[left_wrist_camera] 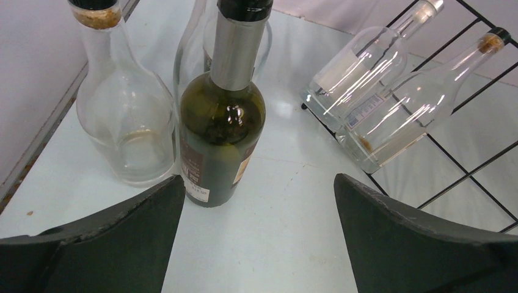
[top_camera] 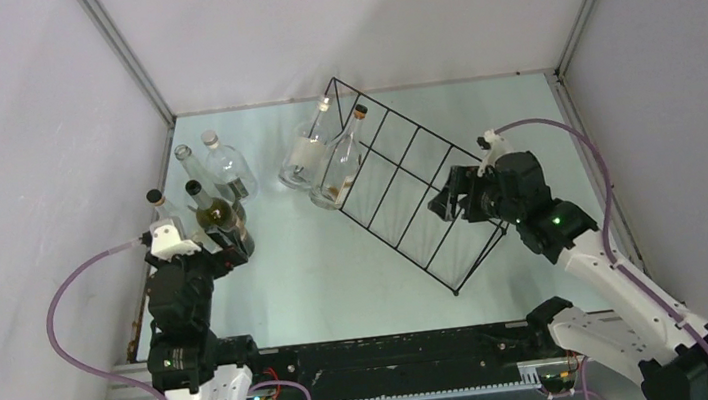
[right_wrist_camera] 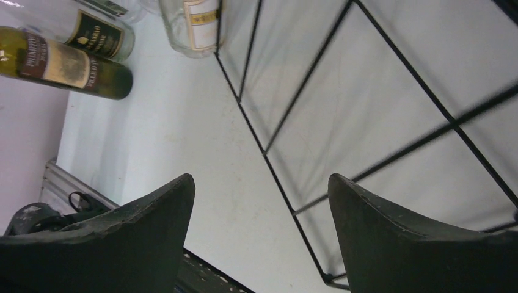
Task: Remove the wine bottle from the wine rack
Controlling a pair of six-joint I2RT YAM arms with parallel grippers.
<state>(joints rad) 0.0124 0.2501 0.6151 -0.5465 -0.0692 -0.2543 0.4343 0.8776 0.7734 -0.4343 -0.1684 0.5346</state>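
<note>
The black wire wine rack [top_camera: 398,252] runs diagonally across the table. Two clear wine bottles lie in its far end, necks pointing away: one with a white label [top_camera: 305,155] and one with a cork [top_camera: 341,166]. Both also show in the left wrist view, the labelled bottle [left_wrist_camera: 357,67] and the corked bottle [left_wrist_camera: 409,104], on the rack [left_wrist_camera: 470,176]. My right gripper [top_camera: 441,205] hovers open by the rack's near right part, a rack wire [right_wrist_camera: 266,154] showing between the fingers of this gripper [right_wrist_camera: 261,180]. My left gripper [top_camera: 219,258] is open and empty [left_wrist_camera: 258,183], far from the rack.
Several bottles stand at the left: a dark green one [left_wrist_camera: 223,122] just ahead of my left fingers, a clear decanter [left_wrist_camera: 128,122] beside it, and two clear ones [top_camera: 225,164] behind. White walls enclose the table on three sides. A black rail [top_camera: 378,358] edges the front.
</note>
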